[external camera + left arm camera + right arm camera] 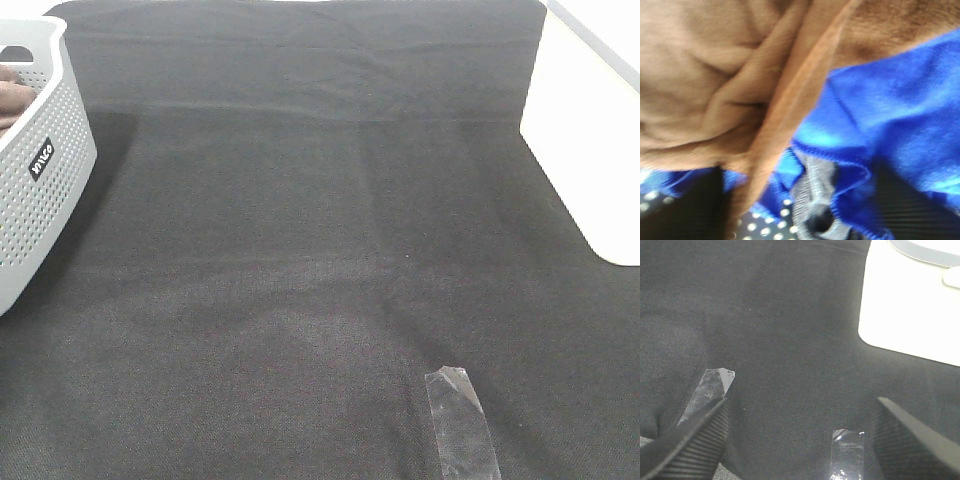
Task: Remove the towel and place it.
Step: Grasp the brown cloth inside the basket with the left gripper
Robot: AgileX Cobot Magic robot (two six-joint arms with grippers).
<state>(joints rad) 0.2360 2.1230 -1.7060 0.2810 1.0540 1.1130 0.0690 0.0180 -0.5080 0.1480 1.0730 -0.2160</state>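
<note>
The brown towel (710, 85) fills most of the left wrist view, bunched in folds and lying against a blue cloth (890, 115). Both cloths sit right in front of my left gripper (800, 215). One ribbed fingertip (920, 210) shows beside the blue cloth, and the other shows at the lower left, so the jaws stand partly open. A patch of the brown towel (10, 95) shows inside the grey basket (40, 160) at the far left. My right gripper (800, 440) hangs open and empty over the black table cover (790, 315).
The perforated grey basket stands at the left edge. Strips of clear tape (462, 425) are stuck on the black cover (320, 250) near the front. A bare white surface (590, 130) lies at the right edge. Neither arm shows in the high view.
</note>
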